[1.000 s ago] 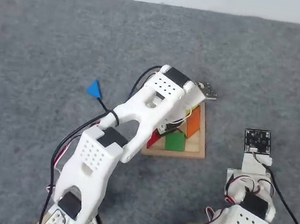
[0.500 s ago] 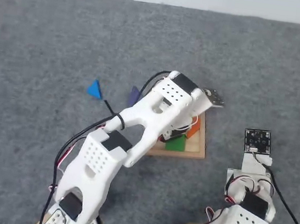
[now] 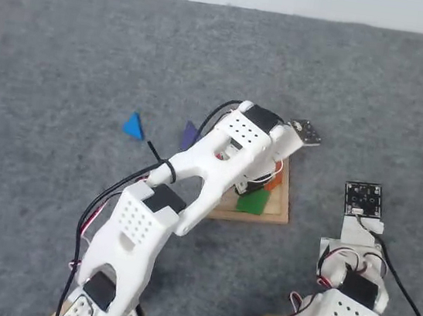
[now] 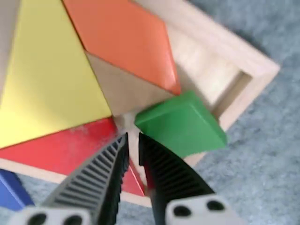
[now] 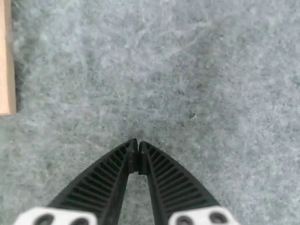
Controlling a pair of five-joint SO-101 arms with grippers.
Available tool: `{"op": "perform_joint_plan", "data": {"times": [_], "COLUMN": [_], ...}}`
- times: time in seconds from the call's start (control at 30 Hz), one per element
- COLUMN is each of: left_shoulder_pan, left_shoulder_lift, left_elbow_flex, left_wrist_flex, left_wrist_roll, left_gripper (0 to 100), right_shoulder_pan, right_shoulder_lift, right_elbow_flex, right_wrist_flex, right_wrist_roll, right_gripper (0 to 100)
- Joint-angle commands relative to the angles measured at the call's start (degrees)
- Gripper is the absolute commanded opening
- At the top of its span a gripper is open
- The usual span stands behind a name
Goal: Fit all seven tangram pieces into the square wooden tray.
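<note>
The right arm (image 3: 342, 300) sits nearest, at the near edge of the grey carpeted surface (image 3: 69, 54). Its pincer (image 5: 138, 146) is closed tip to tip over bare carpet and holds nothing.

Farther out, the left arm (image 3: 193, 179) stretches over the square wooden tray (image 3: 281, 211). The left pincer (image 4: 133, 138) hangs just above the tray's near part, its ribbed fingers (image 4: 159, 164) almost together with only a slim gap and nothing gripped between them. The green square (image 4: 180, 123) lies just beside the fingertips. It is tilted and raised rather than seated flat, close to the tray's rim (image 4: 236, 63). Under the tips lies the red triangle (image 4: 65, 147), flat in the tray. Beyond it are the large yellow triangle (image 4: 51, 84) and the orange parallelogram (image 4: 126, 40), with a wood-coloured triangle between orange, yellow and green.

Farthest off, well apart from the tray, a blue triangle (image 3: 133, 126) lies on the carpet; a purple piece (image 3: 190, 134) lies close beside the tray.
</note>
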Motion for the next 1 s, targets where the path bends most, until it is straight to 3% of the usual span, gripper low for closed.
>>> {"op": "perform_joint_plan", "data": {"times": [0.0, 0.3, 0.63, 0.77, 0.97], "left_shoulder_pan": [-2.6, -2.5, 6.2, 6.5, 6.1], "left_shoulder_lift": [-0.9, -1.0, -1.1, -1.9, -24.3], "left_elbow_flex": [-4.7, -17.2, -7.3, -5.2, 1.5], "left_wrist_flex": [-0.6, 8.7, 8.4, 7.3, 5.4], "left_wrist_roll": [0.3, 0.6, 2.5, 4.1, 6.3], "left_gripper": [4, 1, 1, 1, 1], "right_shoulder_pan": [-0.7, -0.7, 0.1, 8.4, 7.8], "right_shoulder_lift": [-0.5, -0.5, 0.0, 0.0, 1.5], "right_elbow_flex": [-2.6, -2.6, -2.8, -5.0, -5.5], "right_wrist_flex": [-1.0, -1.0, -1.0, -1.5, 1.4], "right_wrist_roll": [0.7, 0.7, 0.9, 1.8, 4.9], "right_gripper": [0.7, 0.7, 0.7, 0.7, 0.7]}}
